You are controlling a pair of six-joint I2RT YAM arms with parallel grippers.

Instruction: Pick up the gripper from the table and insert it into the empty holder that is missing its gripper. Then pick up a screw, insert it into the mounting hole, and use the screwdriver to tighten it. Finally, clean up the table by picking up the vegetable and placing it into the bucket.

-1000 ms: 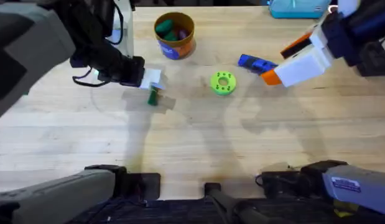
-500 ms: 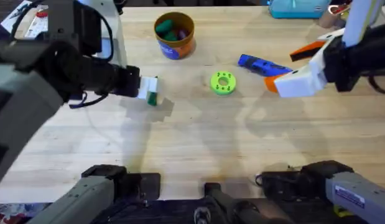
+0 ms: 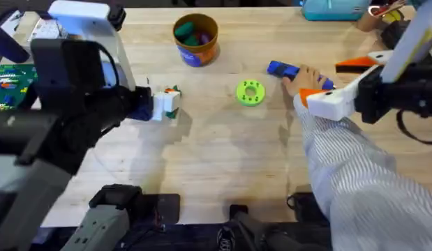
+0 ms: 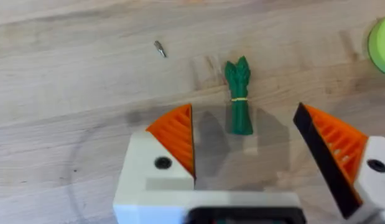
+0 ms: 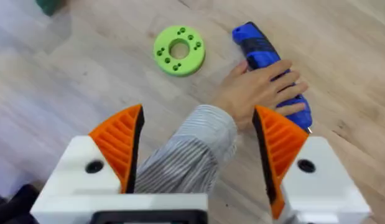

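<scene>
The vegetable (image 4: 239, 99), a slim dark green bundle, lies on the table (image 3: 222, 160). My left gripper (image 4: 254, 143) hovers open just over its near end, the orange pads (image 4: 176, 134) apart on either side. In the overhead view the left gripper (image 3: 165, 103) sits left of centre. The blue screwdriver (image 3: 284, 70) lies at the right of the green disc, and a person's hand (image 5: 260, 93) is closed on it. My right gripper (image 3: 334, 82) stands open above that hand and sleeve. The orange bucket (image 3: 195, 38) stands at the back with green pieces inside.
A lime green disc with holes (image 3: 250, 92) lies mid-table. A tiny screw (image 4: 159, 48) rests on the wood beyond the vegetable. The person's striped sleeve (image 3: 348, 174) crosses the right front. A teal object (image 3: 334, 8) sits at the far edge, a green board (image 3: 10, 77) at the left.
A person's hand and striped sleeve have come in from the right front and gripped the screwdriver. The left arm has risen nearer the camera. The right gripper has drifted slightly toward the front.
</scene>
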